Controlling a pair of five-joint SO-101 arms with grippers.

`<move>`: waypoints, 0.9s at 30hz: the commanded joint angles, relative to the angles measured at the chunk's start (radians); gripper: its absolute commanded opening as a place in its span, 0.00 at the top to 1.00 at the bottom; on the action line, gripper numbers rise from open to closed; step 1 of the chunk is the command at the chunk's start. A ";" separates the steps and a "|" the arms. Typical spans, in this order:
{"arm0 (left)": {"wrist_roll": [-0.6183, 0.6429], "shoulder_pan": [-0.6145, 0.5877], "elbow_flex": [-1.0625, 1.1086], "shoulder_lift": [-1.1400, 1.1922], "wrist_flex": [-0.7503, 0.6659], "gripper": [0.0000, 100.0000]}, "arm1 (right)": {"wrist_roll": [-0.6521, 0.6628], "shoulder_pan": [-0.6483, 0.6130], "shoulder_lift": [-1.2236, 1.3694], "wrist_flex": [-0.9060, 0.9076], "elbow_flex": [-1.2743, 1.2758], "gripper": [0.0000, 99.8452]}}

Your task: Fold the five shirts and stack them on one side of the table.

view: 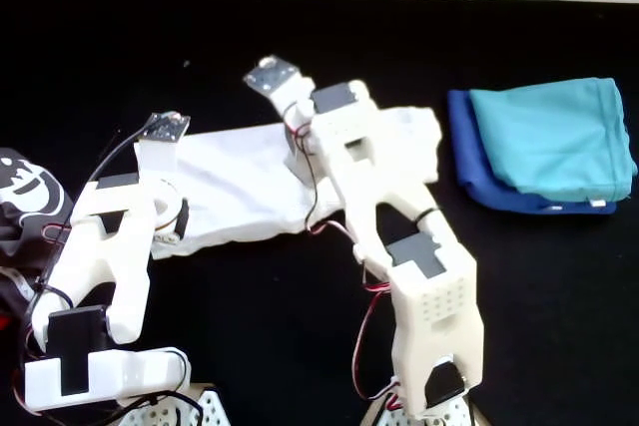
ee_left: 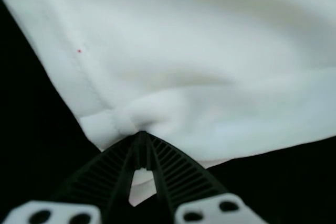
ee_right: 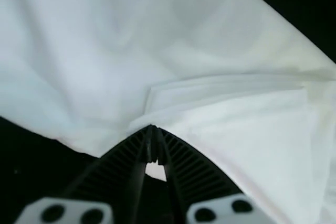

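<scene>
The left arm (view: 100,246) and the right arm (view: 399,236) have blocky shells of white printed plastic with rounded corners. Black servo housings (view: 75,341) are set into the joints of each. The right arm's lower segment carries a grid of small round holes (view: 446,298). Thin red, black and white cables (view: 365,334) loop alongside the segments. A small grey plate (view: 272,75) with mounting holes sits at each wrist. The bases are white perforated plates (view: 215,408). The left gripper (ee_left: 140,135) and the right gripper (ee_right: 152,128) have black fingers (ee_left: 173,169) with a ribbed lattice face, tapering to a tip, fixed to white brackets (ee_left: 207,214) with round screw holes
</scene>
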 commanded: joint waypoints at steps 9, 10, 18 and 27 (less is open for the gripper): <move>-0.011 -0.002 0.002 0.001 -0.034 0.99 | 0.002 -0.001 -0.064 0.219 -0.168 0.99; -0.011 -0.002 0.002 0.001 -0.034 0.99 | 0.002 -0.001 -0.064 0.208 -0.147 0.99; -0.011 -0.002 0.002 0.001 -0.034 0.99 | 0.000 -0.070 -0.064 -0.038 0.110 0.99; -0.011 -0.002 0.002 0.001 -0.034 0.99 | 0.000 0.024 -0.096 -0.012 -0.048 0.99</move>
